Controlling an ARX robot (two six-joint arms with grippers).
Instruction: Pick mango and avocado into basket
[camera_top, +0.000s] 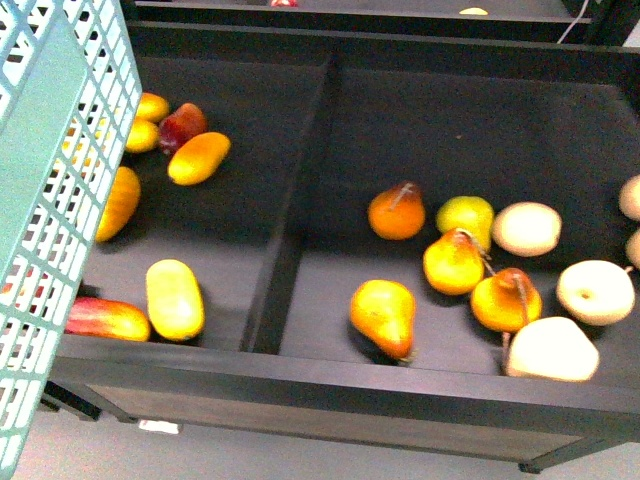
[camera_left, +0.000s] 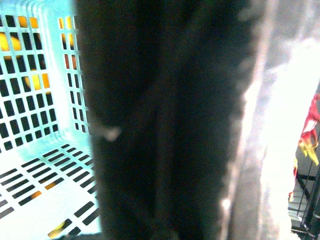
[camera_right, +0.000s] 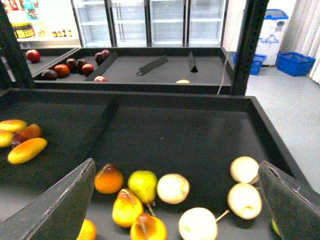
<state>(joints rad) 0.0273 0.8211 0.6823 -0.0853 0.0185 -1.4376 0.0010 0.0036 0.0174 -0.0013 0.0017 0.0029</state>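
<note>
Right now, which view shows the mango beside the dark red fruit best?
Front view: the mango lies whole and clear. Right wrist view shows it smaller, near the edge. Left wrist view: only yellow glimpses through the basket.

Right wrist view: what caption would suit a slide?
Open jaws above a dark tray of orange pears and pale round fruit.

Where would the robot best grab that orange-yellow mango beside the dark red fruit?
Probably across its narrow middle, from straight above. The mango lies flat and slanted, and its short width is the easiest to span. The dark red fruit lies close at its far side, so room there looks tight.
</note>
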